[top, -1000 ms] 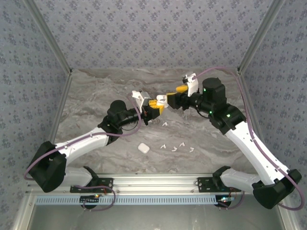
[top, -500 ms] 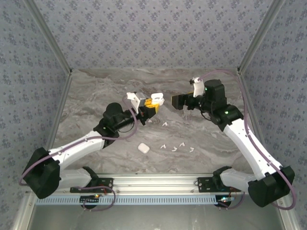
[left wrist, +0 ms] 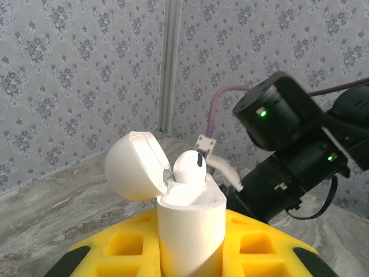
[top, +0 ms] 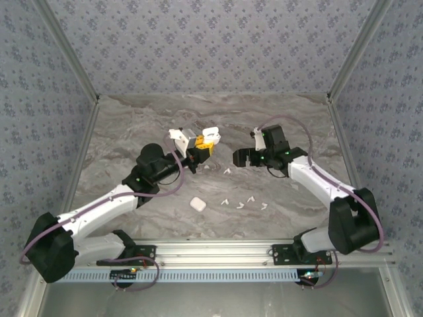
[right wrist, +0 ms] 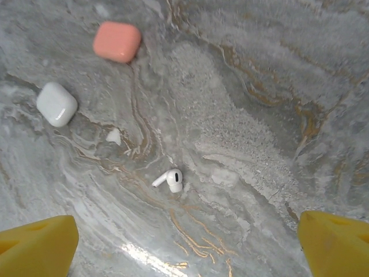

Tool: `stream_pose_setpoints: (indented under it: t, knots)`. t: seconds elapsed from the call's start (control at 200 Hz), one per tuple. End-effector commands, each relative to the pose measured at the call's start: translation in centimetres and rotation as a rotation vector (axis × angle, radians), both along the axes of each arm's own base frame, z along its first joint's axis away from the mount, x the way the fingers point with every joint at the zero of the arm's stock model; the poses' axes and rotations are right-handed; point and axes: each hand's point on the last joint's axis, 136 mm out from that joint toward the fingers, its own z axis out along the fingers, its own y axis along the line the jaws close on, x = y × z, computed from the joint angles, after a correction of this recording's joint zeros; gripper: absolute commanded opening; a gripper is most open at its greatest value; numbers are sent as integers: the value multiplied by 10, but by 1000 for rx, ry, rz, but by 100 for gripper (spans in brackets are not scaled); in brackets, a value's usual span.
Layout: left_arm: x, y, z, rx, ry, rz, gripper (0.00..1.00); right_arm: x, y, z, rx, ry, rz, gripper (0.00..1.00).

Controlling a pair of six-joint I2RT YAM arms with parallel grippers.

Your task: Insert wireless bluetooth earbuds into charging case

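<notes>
White case [left wrist: 190,225], one bud [left wrist: 189,167] seated, clenched by left gripper [top: 201,146] at frame centre; right gripper [top: 241,158], released, has come down above a loose bud [right wrist: 171,179], next to insert

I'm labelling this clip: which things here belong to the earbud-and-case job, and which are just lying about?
In the job: open white case in the shut left tool, one earbud seated in it; loose white earbud below the open right tool; other loose earbuds on the table.
Lying about: closed white case and coral case, both untouched on the table.
</notes>
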Motion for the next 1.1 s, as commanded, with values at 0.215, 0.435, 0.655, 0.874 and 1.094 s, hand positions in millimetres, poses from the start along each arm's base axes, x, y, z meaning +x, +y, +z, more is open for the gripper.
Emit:
stream_pose_setpoints:
  t: [0.215, 0.435, 0.655, 0.874, 1.094]
  knots:
    - [-6, 6, 13, -11, -40, 9, 0, 13, 36, -48, -15, 110, 52, 72]
    - [-7, 8, 13, -8, -41, 11, 0, 17, 52, -70, -95, 149, 72, 58]
    - [-6, 9, 11, -3, -43, 20, 0, 18, 62, -86, -149, 175, 94, 49]
    - [-6, 10, 11, -1, -42, 24, 0, 13, 63, -97, -170, 212, 104, 45]
    - [-6, 11, 10, 3, -43, 29, 0, 7, 60, -105, -190, 242, 112, 37]
